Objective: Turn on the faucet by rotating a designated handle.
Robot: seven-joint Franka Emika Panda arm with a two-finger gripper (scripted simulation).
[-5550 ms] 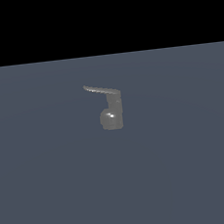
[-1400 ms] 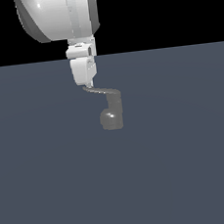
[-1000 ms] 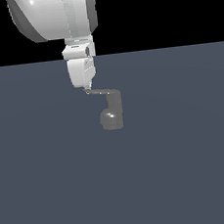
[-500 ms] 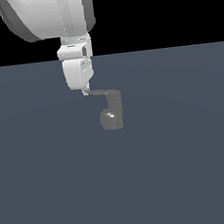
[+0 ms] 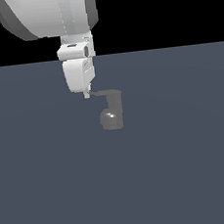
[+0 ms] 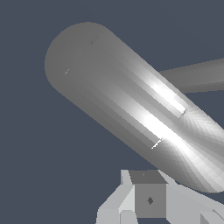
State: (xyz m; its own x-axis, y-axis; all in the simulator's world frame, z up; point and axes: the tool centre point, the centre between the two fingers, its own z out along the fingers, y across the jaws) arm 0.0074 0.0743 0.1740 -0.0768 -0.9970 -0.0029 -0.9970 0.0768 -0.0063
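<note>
The faucet (image 5: pixel 111 115) stands on the grey surface (image 5: pixel 189 164), near its middle, its handle (image 5: pixel 102 93) reaching toward the exterior view's left. My pincer (image 5: pixel 87 94) hangs at the handle's free end, touching or just beside it. I cannot tell whether my pincer is open or closed.

surface: flat slate-blue floor (image 5: pixel 190 174), plain | backdrop: solid black band (image 5: pixel 171 8) above the floor's far edge

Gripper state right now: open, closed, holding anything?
White gripper: cannot be told whether open or closed; its tip is at the free end of the thin grey faucet handle, with no grasp visible.
</note>
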